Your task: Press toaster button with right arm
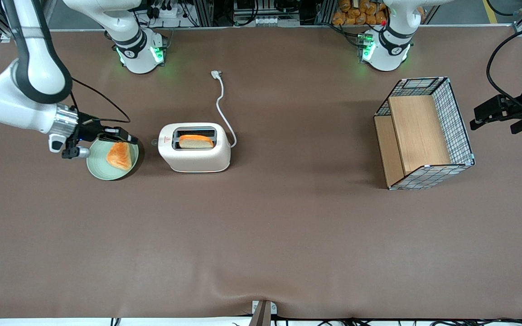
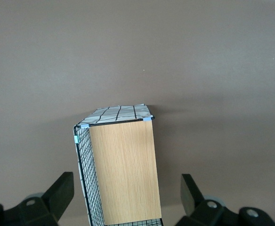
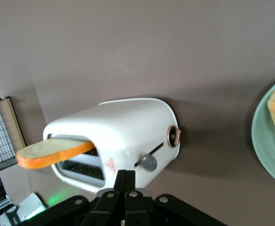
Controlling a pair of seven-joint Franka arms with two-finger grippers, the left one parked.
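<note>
The cream-white toaster (image 1: pixel 195 156) stands on the brown table with a bread slice (image 1: pixel 196 141) sticking up out of one slot. Its small grey button (image 1: pixel 154 141) protrudes from the narrow end facing the working arm. In the right wrist view the toaster (image 3: pixel 128 132) lies close ahead, and the grey button (image 3: pixel 149 163) sits on its slider slot beside a round copper-ringed knob (image 3: pixel 173 135). My right gripper (image 1: pixel 132 140) hovers over the green plate, a short gap from the button end. Its fingers (image 3: pixel 126 174) are shut together with nothing between them and point at the toaster.
A green plate (image 1: pixel 98 171) with a piece of toast (image 1: pixel 119 156) lies beneath the gripper, beside the toaster. The white cord (image 1: pixel 222 104) trails away from the front camera. A wire-and-wood crate (image 1: pixel 424 131) stands toward the parked arm's end.
</note>
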